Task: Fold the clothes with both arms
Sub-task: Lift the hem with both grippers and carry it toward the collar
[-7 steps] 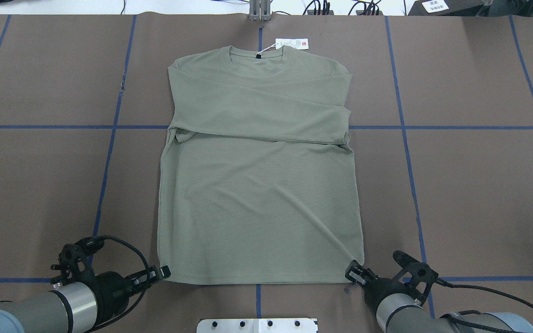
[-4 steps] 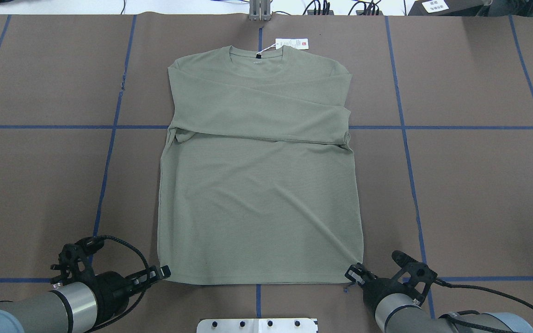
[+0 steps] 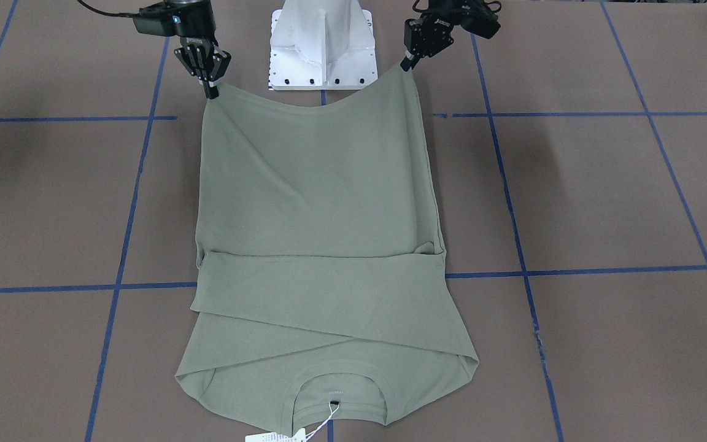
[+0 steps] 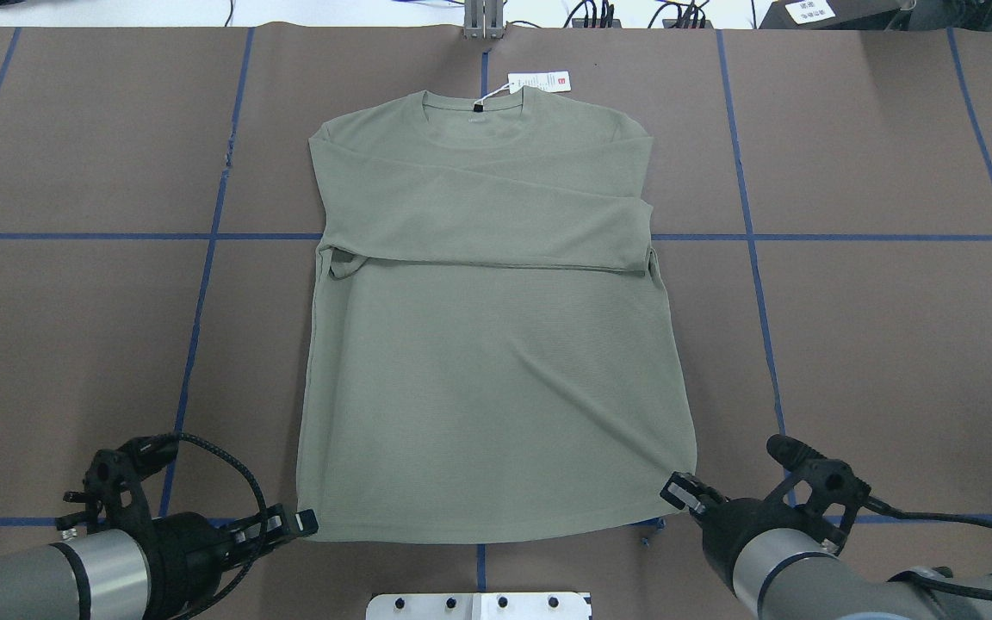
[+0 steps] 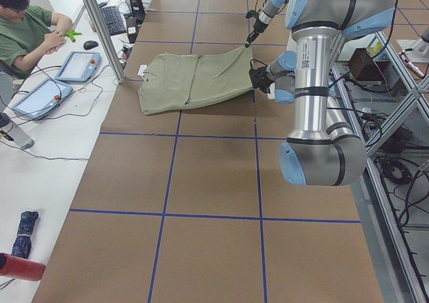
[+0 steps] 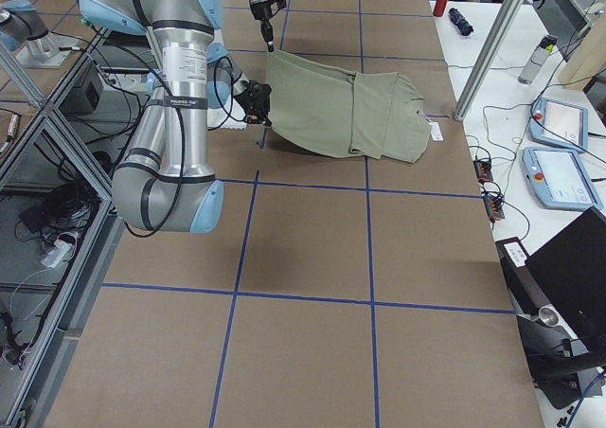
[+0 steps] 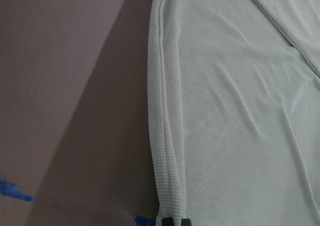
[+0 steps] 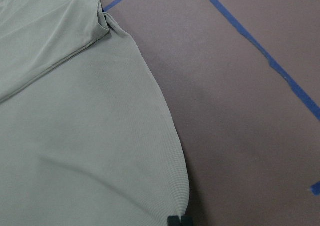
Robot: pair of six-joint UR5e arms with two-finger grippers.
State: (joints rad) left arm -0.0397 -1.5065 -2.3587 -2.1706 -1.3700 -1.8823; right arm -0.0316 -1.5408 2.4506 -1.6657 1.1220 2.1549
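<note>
Across the table [image 3: 605, 196] in the front-facing view, the olive shirt [image 3: 316, 202] is stretched away from both grippers, sleeves folded across its chest. Its two hem corners are raised and clamped, one by the left gripper [image 3: 409, 60], one by the right gripper [image 3: 211, 91]; the white pedestal [image 3: 323, 43] stands between them. From overhead, the hem sags in a curve between the grippers, and the collar [image 4: 479, 108] and hang tag [image 4: 539, 82] lie far ahead of them. From the side views, the hem end is shown lifted while the collar end rests on the table. At each wrist camera, cloth is pinched at the fingertips [image 7: 167, 221]. For a clean fold, both corners would best be carried forward together, level and evenly spaced. Open table is left outward of each gripper.
</note>
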